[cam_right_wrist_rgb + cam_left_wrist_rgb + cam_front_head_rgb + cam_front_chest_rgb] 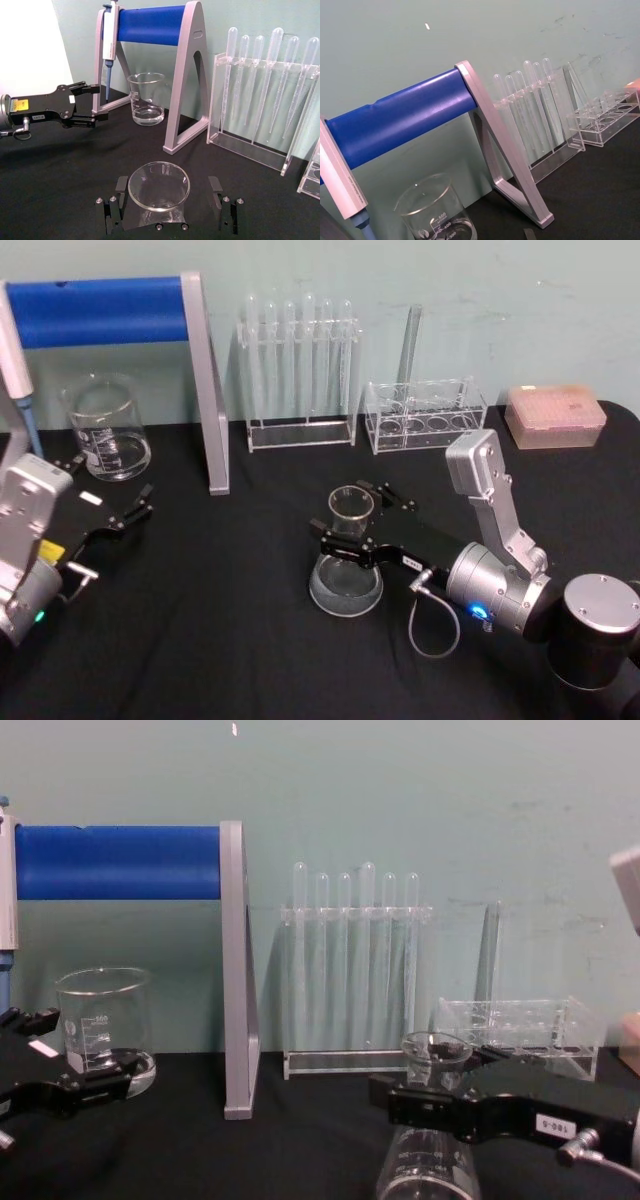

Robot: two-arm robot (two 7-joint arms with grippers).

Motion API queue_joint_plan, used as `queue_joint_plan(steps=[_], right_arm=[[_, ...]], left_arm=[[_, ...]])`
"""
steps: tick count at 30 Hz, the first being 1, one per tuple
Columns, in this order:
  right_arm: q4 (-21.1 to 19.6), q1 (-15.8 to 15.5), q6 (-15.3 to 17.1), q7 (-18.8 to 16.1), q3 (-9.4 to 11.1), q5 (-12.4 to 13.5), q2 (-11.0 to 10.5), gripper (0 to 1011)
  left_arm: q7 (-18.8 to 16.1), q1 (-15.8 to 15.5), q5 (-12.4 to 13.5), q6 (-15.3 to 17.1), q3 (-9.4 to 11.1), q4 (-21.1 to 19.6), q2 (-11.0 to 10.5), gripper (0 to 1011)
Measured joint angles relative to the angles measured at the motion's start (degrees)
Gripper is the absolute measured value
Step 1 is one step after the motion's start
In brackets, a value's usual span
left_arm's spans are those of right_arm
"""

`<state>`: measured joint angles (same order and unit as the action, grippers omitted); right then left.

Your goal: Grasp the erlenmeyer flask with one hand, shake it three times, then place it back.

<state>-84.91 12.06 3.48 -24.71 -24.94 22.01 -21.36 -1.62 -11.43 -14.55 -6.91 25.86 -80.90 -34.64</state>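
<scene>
Right gripper (pixel 352 532) straddles the erlenmeyer flask (pixel 346 570) neck, jaws spread and not visibly touching; flask stands on the table (pixel 230 640). Next, back off to the right, jaws still open. Left gripper (pixel 125 505) idles open near the beaker (pixel 106 428).

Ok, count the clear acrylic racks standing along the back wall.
2. The tall clear acrylic rack of upside-down test tubes stands centre, right of the grey-legged stand; the low clear acrylic rack with round holes sits to its right.

Even, diffuse overhead light is illuminating the scene; the black tablecloth (pixel 250 640) is absorbing shadows, the beaker (pixel 145 97) is showing faint glare, and the views are appearing slightly soft.
</scene>
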Motion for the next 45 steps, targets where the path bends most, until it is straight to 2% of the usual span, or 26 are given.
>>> queue_joint_plan(steps=[5, 9, 17, 23, 33, 45], right_arm=[[-0.23, -0.08, 0.08, -0.17, 0.10, 0.21, -0.19, 1000], [-1.58, -0.86, 0.93, -0.54, 0.58, 0.91, -1.28, 1000], [-4.95, -2.60, 1.62, -2.95, 0.54, 2.07, -4.56, 1000], [-6.83, -3.62, 2.27, -3.39, 0.55, 2.72, -6.50, 1000], [-9.30, -5.70, 2.92, -2.56, 1.90, 4.17, -9.02, 1000], [-11.71, -8.38, 2.88, -1.04, 4.63, 5.32, -11.84, 1000]], left_arm=[[0.00, 0.00, 0.00, 0.00, 0.00, 0.00, 0.00, 1001], [0.00, 0.00, 0.00, 0.00, 0.00, 0.00, 0.00, 1001], [0.00, 0.00, 0.00, 0.00, 0.00, 0.00, 0.00, 1001], [0.00, 0.00, 0.00, 0.00, 0.00, 0.00, 0.00, 1001], [0.00, 0.00, 0.00, 0.00, 0.00, 0.00, 0.00, 1001], [0.00, 0.00, 0.00, 0.00, 0.00, 0.00, 0.00, 1001]])
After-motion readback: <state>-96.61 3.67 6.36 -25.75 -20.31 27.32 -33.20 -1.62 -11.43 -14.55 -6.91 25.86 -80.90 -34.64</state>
